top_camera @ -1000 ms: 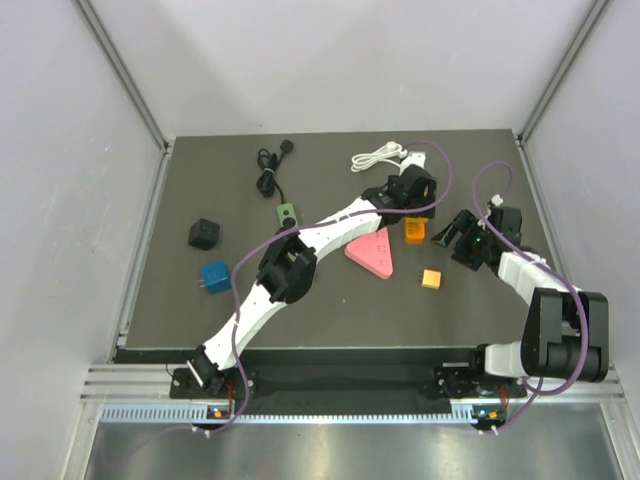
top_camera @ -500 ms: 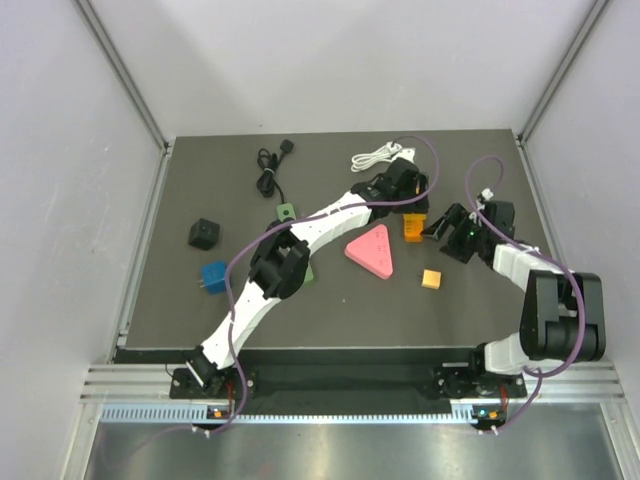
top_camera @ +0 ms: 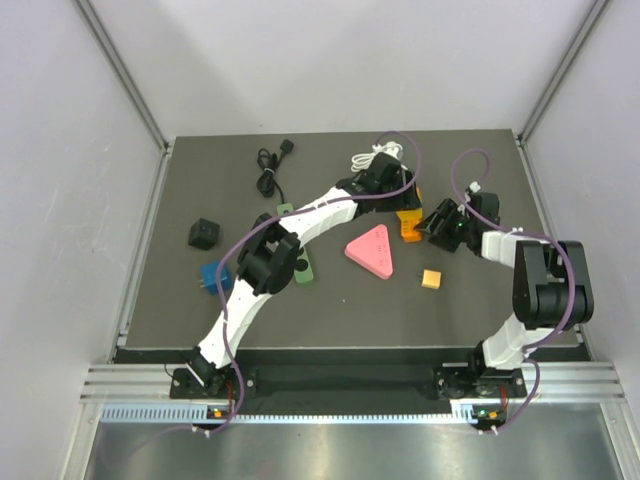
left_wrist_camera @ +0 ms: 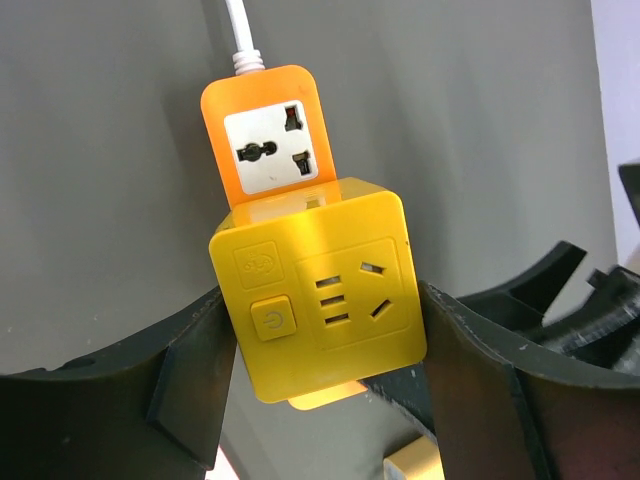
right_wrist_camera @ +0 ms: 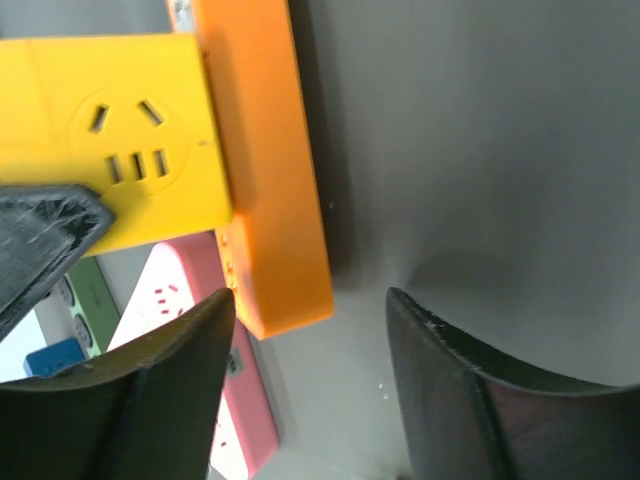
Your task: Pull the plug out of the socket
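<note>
The plug (left_wrist_camera: 318,295) is a yellow cube adapter seated on the near end of the orange socket (left_wrist_camera: 268,140), whose white cord (left_wrist_camera: 238,30) runs away from it. My left gripper (left_wrist_camera: 320,305) is shut on the plug, its fingers (left_wrist_camera: 190,370) pressed against both sides. From above, the left gripper (top_camera: 398,195) sits over the orange socket (top_camera: 410,230). My right gripper (top_camera: 437,222) comes in from the right and is open. In the right wrist view the socket's end (right_wrist_camera: 265,180) lies by the left finger of the right gripper (right_wrist_camera: 310,300), with a gap to the right finger.
A pink triangular power strip (top_camera: 372,250) lies just left of the socket, and a small orange cube (top_camera: 431,279) sits nearer me. A green strip (top_camera: 300,265), blue cube (top_camera: 213,278), black cube (top_camera: 203,233), black cable (top_camera: 268,170) and coiled white cable (top_camera: 375,155) lie around.
The left gripper has shifted back and left over the socket and narrowed onto the plug. The right gripper has slid left up to the socket's end, its jaws narrower.
</note>
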